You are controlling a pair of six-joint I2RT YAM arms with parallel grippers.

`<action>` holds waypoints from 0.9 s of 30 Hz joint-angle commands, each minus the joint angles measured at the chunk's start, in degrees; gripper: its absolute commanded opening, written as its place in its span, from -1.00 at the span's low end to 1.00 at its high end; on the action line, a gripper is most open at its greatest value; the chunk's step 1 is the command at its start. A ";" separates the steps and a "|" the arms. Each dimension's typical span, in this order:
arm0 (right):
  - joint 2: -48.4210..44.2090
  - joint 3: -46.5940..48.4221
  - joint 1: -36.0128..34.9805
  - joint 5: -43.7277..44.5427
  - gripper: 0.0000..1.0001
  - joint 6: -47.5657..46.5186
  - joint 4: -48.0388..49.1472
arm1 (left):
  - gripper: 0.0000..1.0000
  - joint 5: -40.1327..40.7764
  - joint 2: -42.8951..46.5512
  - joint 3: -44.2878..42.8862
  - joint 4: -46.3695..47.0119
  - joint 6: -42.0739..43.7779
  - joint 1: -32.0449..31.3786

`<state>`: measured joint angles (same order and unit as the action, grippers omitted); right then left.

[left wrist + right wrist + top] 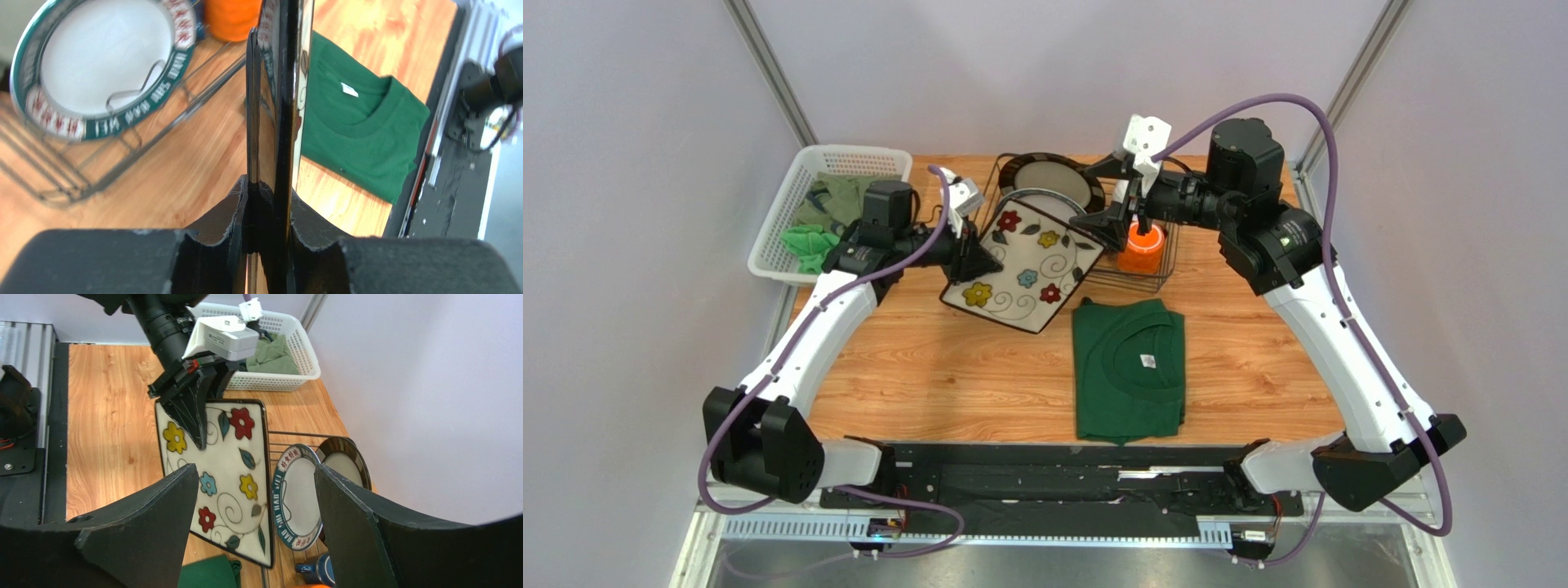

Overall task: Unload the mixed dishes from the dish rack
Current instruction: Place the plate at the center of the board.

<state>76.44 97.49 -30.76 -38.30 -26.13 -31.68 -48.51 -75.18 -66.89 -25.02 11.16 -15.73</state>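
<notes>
My left gripper (pixel 977 259) is shut on the left edge of the square flower-patterned plate (pixel 1024 267) and holds it tilted above the table, beside the dark wire dish rack (pixel 1167 272). In the left wrist view the plate (pixel 274 92) stands edge-on between the pads (pixel 224 217). Two round dark-rimmed plates (pixel 1053 180) (pixel 298 496) stand in the rack. My right gripper (pixel 1124 221) is open and empty above the rack, over the orange mug (pixel 1143 251). The dark blue mug (pixel 319 569) sits beside the orange one. The white bowl is partly in view behind the right gripper's jaws.
A folded green T-shirt (pixel 1130 368) lies on the wooden table in front of the rack. A white perforated basket (pixel 870 159) with green cloths stands at the back left. The black rail (pixel 1063 472) runs along the near edge.
</notes>
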 commanded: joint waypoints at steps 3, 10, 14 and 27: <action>-3.05 -2.65 3.34 2.27 0.50 5.38 5.57 | -1.00 -7.91 4.33 6.59 13.93 -15.89 2.01; -3.58 -3.27 8.00 3.58 0.56 13.12 9.62 | -1.00 -9.58 6.97 15.64 24.73 -26.00 3.59; -4.28 -4.59 9.32 5.52 0.67 15.84 10.32 | -1.00 -9.23 7.85 20.65 29.76 -32.32 5.00; -8.68 -13.11 11.07 11.32 0.99 20.85 14.97 | -1.00 -12.38 4.96 29.98 31.53 -32.61 10.62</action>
<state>70.94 86.17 -20.60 -29.43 -7.81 -21.17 -52.64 -70.81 -36.25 -0.45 -19.64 -7.64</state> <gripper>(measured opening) 0.994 0.254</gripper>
